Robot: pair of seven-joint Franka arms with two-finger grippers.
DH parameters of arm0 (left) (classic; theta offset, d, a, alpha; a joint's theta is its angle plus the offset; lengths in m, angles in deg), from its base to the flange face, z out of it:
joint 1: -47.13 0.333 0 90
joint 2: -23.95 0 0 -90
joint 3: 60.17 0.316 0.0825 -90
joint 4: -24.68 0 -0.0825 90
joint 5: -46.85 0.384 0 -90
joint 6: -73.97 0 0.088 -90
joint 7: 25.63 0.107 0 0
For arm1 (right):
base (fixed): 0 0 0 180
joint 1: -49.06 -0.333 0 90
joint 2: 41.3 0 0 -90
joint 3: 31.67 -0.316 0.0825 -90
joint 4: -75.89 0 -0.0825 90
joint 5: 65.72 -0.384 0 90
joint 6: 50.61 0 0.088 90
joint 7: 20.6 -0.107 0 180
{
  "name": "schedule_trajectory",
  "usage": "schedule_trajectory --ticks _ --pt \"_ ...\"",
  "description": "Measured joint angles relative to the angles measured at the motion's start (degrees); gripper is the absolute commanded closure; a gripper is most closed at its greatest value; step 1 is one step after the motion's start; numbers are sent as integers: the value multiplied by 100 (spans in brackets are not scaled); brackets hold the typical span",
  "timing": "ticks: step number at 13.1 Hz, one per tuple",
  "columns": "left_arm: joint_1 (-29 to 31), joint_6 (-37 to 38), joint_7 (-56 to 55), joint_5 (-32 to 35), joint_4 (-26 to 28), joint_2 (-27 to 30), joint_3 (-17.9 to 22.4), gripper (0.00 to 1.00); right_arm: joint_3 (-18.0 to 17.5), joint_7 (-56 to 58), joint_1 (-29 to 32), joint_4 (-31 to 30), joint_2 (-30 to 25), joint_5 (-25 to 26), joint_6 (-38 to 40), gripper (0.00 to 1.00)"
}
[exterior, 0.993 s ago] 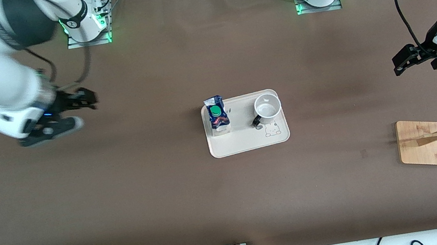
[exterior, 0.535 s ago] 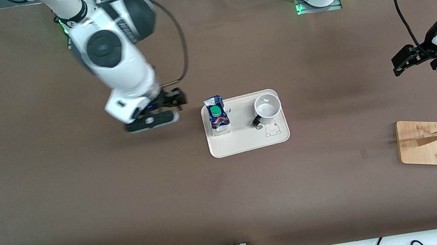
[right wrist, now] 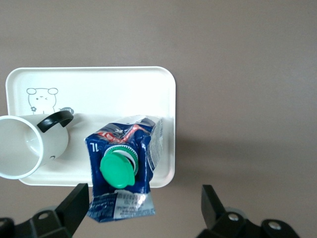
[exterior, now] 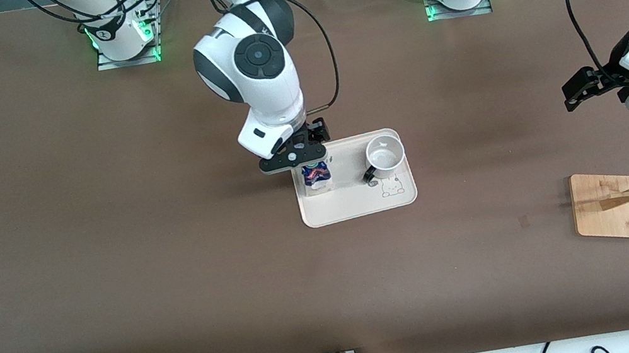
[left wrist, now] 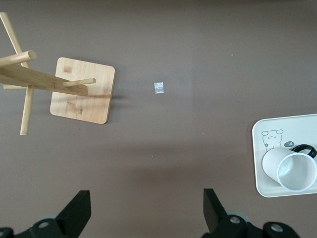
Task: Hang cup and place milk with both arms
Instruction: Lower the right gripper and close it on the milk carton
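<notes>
Right tool (exterior: 303,151) open, directly over upright milk (exterior: 316,177); left tool (exterior: 584,86) open, waits apparently above bare worktop (exterior: 112,268).

On your tray (exterior: 358,207): milk (exterior: 316,177) beneath the right gripper (exterior: 299,155), cup (exterior: 384,155) beside it; left gripper (exterior: 578,91) waits well apart.

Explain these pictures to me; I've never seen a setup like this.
Two white robot arms stand at a brown table. One picture looks down from across the table; the other two come from cameras on each arm's wrist. A tray holds a milk carton and a cup; a wooden cup rack stands toward the left arm's end. The right tool hangs open over the carton. The left tool waits open over bare table. Nothing is held.
</notes>
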Motion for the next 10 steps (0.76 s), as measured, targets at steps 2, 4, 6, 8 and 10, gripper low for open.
schedule_trajectory --ticks 2,4,6,8,10 --pt "0 0 0 0 0 -3 -1 0 17 0 -1 16 35 3 -10 0" --pt "0 0 0 0 0 -14 -2 0 17 0 -25 17 46 4 -67 0" --pt "0 0 0 0 0 -32 -3 0 16 0 -52 17 74 4 -134 0" --pt "0 0 0 0 -1 -49 -3 0 17 0 -56 26 101 4 -198 0" --pt "0 0 0 0 -1 -65 -3 0 17 -9 -61 34 119 4 -270 0"
